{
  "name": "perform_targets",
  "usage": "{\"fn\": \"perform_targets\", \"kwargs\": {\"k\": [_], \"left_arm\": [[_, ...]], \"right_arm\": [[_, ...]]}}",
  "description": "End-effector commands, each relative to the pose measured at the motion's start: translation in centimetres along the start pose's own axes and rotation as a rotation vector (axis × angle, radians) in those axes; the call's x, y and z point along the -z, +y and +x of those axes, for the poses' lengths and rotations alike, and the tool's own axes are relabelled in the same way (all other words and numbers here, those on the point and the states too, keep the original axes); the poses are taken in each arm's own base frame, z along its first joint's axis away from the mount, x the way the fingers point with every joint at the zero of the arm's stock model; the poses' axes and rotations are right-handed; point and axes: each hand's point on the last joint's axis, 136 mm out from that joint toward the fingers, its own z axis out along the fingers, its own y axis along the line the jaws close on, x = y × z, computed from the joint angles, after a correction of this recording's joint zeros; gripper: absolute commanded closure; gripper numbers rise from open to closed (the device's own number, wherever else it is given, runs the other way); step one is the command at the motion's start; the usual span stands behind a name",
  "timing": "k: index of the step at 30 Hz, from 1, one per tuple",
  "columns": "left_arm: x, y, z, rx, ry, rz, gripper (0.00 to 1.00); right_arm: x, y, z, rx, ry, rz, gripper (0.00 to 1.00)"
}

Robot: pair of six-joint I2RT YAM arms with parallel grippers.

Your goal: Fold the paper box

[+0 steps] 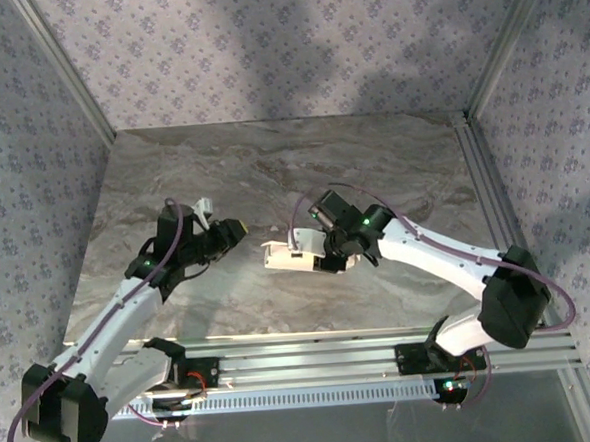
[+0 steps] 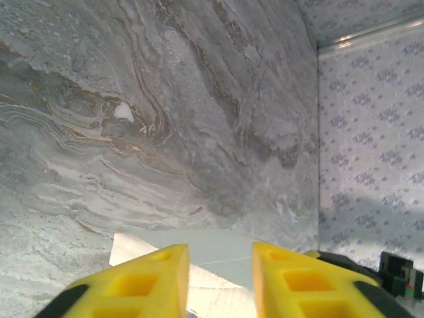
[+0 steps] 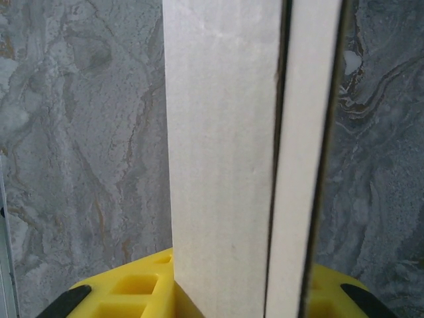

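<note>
We see the box (image 1: 289, 256) near the middle of the desk (image 1: 371, 156), a flat white shape lying between the two arms and a little nearer to the right one. The right end effector (image 1: 330, 262) is clamped on the box a little right of its middle. In the right wrist view the box (image 3: 225, 165) rises straight up from between the yellow fingers (image 3: 126, 291), which press on it from either side. Two white layers show there, with a thin dark seam running lengthwise between them. The left end effector (image 1: 237, 230) sits just left of the box's left end and slightly farther from the arm bases; from above we see a small gap between it and the box. In the left wrist view its yellow fingers (image 2: 142, 281) stand apart with nothing gripped between them. The box (image 2: 212, 245) lies just past their tips, its pale surface showing through the gap and reaching a little to either side. We cannot tell from that view whether the fingertips touch the cardboard.
</note>
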Motion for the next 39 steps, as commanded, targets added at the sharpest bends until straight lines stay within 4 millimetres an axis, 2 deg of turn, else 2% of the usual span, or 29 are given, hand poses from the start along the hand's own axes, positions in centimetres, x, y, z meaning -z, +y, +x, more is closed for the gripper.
{"fn": "perform_targets", "kwargs": {"k": [1, 4, 6, 11, 20, 23, 28, 29, 31, 32, 35, 39], "left_arm": [[0.0, -2.6, -0.6, -0.158, -0.022, 0.099, 0.81], [-0.7, -3.2, -0.2, -0.255, -0.013, 0.098, 0.9], [-1.6, -3.3, 0.8, -0.304, 0.024, 0.091, 0.94], [-3.0, -3.0, 2.2, -0.321, 0.085, 0.063, 1.0], [-0.6, -3.6, 1.6, -0.323, -0.01, 0.067, 1.0], [-0.7, -3.5, 2.1, -0.32, 0.018, 0.067, 1.0], [-1.2, -2.2, 2.3, -0.327, 0.034, 0.011, 1.0], [-1.1, -2.0, 2.1, -0.343, 0.027, -0.001, 0.98], [-0.9, -2.5, 2.0, -0.398, 0.022, 0.011, 0.72], [-0.9, -3.0, 2.1, -0.427, 0.032, 0.028, 0.65], [-0.9, -3.6, 2.6, -0.493, 0.094, 0.036, 0.61], [-0.9, -3.1, 4.0, -0.59, 0.21, -0.008, 0.67]], "right_arm": [[0.0, 0.4, 0.0, 0.001, 0.021, -0.045, 0.72], [-0.4, 0.2, 0.0, 0.002, 0.031, -0.048, 0.7], [-0.5, 0.0, -0.1, 0.002, 0.031, -0.049, 0.69], [-0.7, -0.2, -0.2, 0.005, 0.035, -0.041, 0.66], [-0.9, -0.6, -0.2, 0.01, 0.039, -0.021, 0.63], [-1.1, -0.6, -0.3, 0.012, 0.04, -0.024, 0.63], [-1.2, -0.6, -0.3, 0.011, 0.041, -0.026, 0.63], [-1.3, -0.5, -0.2, 0.013, 0.043, -0.029, 0.63], [-1.3, -0.4, -0.1, 0.014, 0.043, -0.033, 0.63], [-1.4, -0.4, -0.2, 0.015, 0.041, -0.035, 0.62], [-1.5, -0.4, -0.1, 0.01, 0.04, -0.041, 0.63], [-1.7, -0.5, -0.1, 0.008, 0.04, -0.047, 0.63]]}}
